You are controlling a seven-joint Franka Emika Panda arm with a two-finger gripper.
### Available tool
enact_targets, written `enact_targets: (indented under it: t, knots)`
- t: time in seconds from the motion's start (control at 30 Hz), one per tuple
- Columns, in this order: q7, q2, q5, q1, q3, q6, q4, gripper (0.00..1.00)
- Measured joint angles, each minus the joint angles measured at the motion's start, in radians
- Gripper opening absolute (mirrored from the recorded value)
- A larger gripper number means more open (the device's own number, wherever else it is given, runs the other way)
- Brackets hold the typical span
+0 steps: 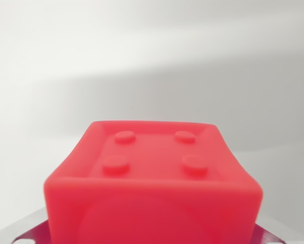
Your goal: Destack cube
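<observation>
A red cube (pixel 153 185) with four round studs on its recessed top fills the lower middle of the wrist view, very close to the camera and partly blurred. Only grey metal gripper parts show, at the bottom left corner (pixel 25 233) and bottom right corner (pixel 279 235), flanking the cube and tinted red by it. The cube hides the fingertips, so I cannot tell whether they touch it. No second cube is visible; whatever lies under the red cube is hidden.
Behind the cube lies a plain white-grey surface (pixel 152 61) with a soft darker shadow band across the middle. Nothing else shows in this view.
</observation>
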Motion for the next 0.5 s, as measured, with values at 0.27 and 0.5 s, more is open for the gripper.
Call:
enact_targets:
  t: [0.27,0.5]
  knots:
    - [-0.007,0.052,0.010,-0.007,0.009,0.044,0.009,0.00]
    - [-0.010,0.093,0.014,-0.014,0.017,0.076,0.017,0.00]
